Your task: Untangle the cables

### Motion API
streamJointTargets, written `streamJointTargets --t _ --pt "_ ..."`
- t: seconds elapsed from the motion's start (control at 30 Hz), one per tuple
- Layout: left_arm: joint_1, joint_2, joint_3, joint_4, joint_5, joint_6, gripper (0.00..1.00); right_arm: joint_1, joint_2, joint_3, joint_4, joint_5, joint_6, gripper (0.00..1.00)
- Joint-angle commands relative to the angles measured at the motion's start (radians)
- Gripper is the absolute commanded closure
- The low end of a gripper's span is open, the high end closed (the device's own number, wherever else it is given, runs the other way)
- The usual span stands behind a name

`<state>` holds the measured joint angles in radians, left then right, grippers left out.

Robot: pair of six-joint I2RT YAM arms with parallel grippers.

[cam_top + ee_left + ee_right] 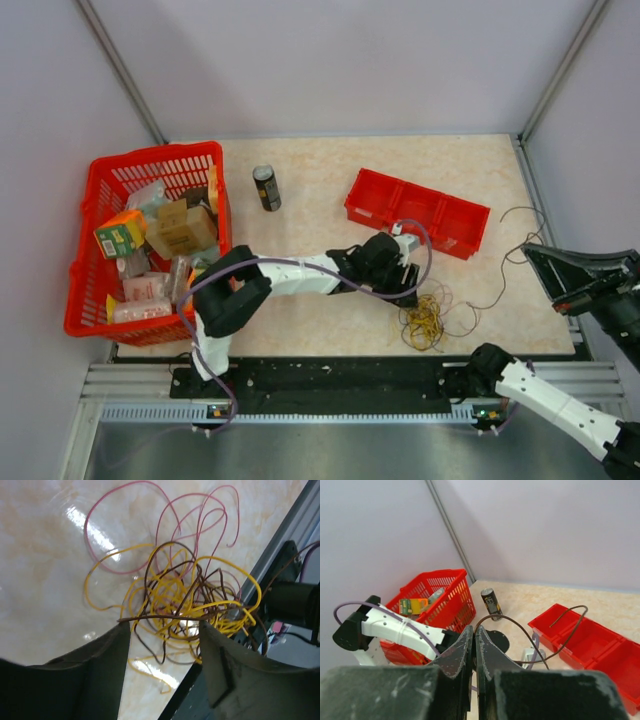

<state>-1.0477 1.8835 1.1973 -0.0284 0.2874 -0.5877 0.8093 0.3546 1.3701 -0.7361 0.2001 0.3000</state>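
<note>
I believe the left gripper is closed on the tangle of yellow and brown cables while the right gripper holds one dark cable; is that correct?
Not quite: the left gripper is open, not closed. The left wrist view shows its jaws apart, with the tangle of yellow and brown cables just beyond them. The right gripper does appear shut on one dark cable.

White arm links (305, 280), black joints (232, 300), lilac cable (430, 258), scuffed dark gripper fingers (460, 655)

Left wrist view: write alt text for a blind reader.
A tangle of thin yellow, dark brown and pink cables lies on a pale marbled table, beyond the open fingers of the left gripper. One brown strand crosses the gap between them.
</note>
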Motion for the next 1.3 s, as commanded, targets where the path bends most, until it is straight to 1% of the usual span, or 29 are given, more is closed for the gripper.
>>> streamJointTargets --t 0.0,0.03,0.07,0.1,0.13,0.2,0.27,0.3,0.33,0.4,0.47,0.53,0.63,0.73,0.9,0.97,1.0,1.07,1.17,1.2,1.23,1.27 --pt "-0.009 0.084 0.126 0.056 -0.012 -0.025 0.52 0.007 -0.002 0.0 -0.028 0.009 0.027 1.0" --pt "-0.006 0.086 0.134 0.033 -0.075 -0.008 0.73 0.007 -0.003 0.001 -0.032 0.007 0.028 1.0" --pt "0.0 0.056 0.134 -0.026 -0.164 0.009 0.94 0.008 -0.005 0.004 -0.034 0.013 0.028 1.0" --pt "0.009 0.024 0.134 -0.106 -0.259 0.018 1.0 0.007 -0.003 0.012 -0.04 0.027 0.025 1.0" --pt "0.027 -0.035 0.128 -0.187 -0.392 0.012 1.0 0.007 0.0 0.027 -0.046 0.041 0.019 1.0" --pt "0.067 -0.182 0.073 -0.318 -0.586 0.026 1.0 0.007 0.014 0.073 -0.066 0.09 -0.005 1.0" --pt "0.112 -0.362 -0.005 -0.416 -0.751 0.057 1.0 0.008 0.027 0.127 -0.071 0.151 -0.042 1.0" --pt "0.145 -0.458 -0.043 -0.451 -0.802 0.069 1.0 0.008 0.032 0.153 -0.069 0.189 -0.059 1.0" --pt "0.181 -0.536 -0.077 -0.481 -0.81 0.087 1.0 0.007 0.04 0.176 -0.069 0.243 -0.08 1.0" --pt "0.285 -0.692 -0.152 -0.495 -0.768 0.135 1.0 0.008 0.046 0.231 -0.06 0.336 -0.146 1.0" --pt "0.356 -0.795 -0.205 -0.534 -0.772 0.166 1.0 0.007 0.044 0.273 -0.037 0.419 -0.218 1.0" --pt "0.38 -0.865 -0.237 -0.574 -0.821 0.18 1.0 0.007 0.029 0.3 0.001 0.458 -0.287 1.0" --pt "0.416 -0.919 -0.266 -0.597 -0.827 0.187 1.0 0.01 0.033 0.331 0.027 0.467 -0.348 1.0" --pt "0.434 -0.913 -0.26 -0.613 -0.824 0.181 1.0 0.008 0.066 0.334 0.023 0.418 -0.352 1.0" --pt "0.451 -0.883 -0.22 -0.657 -0.879 0.155 1.0 0.008 0.044 0.348 0.021 0.502 -0.349 1.0" --pt "0.454 -0.894 -0.216 -0.651 -0.854 0.169 1.0 0.01 0.021 0.314 0.072 0.466 -0.337 1.0" --pt "0.454 -0.899 -0.217 -0.641 -0.846 0.178 1.0 0.01 0.023 0.296 0.078 0.423 -0.317 1.0" --pt "0.457 -0.906 -0.216 -0.64 -0.882 0.181 1.0 0.01 0.058 0.277 0.064 0.366 -0.306 1.0" --pt "0.462 -0.908 -0.19 -0.669 -0.893 0.184 1.0 0.011 0.086 0.216 0.047 0.4 -0.245 1.0" --pt "0.462 -0.909 -0.176 -0.691 -0.918 0.177 1.0 0.01 0.095 0.189 0.059 0.386 -0.245 1.0" --pt "0.462 -0.917 -0.163 -0.715 -0.96 0.172 1.0 0.01 0.112 0.187 0.044 0.404 -0.252 1.0" --pt "0.463 -0.926 -0.154 -0.722 -1.002 0.18 1.0 0.01 0.131 0.211 0.015 0.474 -0.265 1.0"
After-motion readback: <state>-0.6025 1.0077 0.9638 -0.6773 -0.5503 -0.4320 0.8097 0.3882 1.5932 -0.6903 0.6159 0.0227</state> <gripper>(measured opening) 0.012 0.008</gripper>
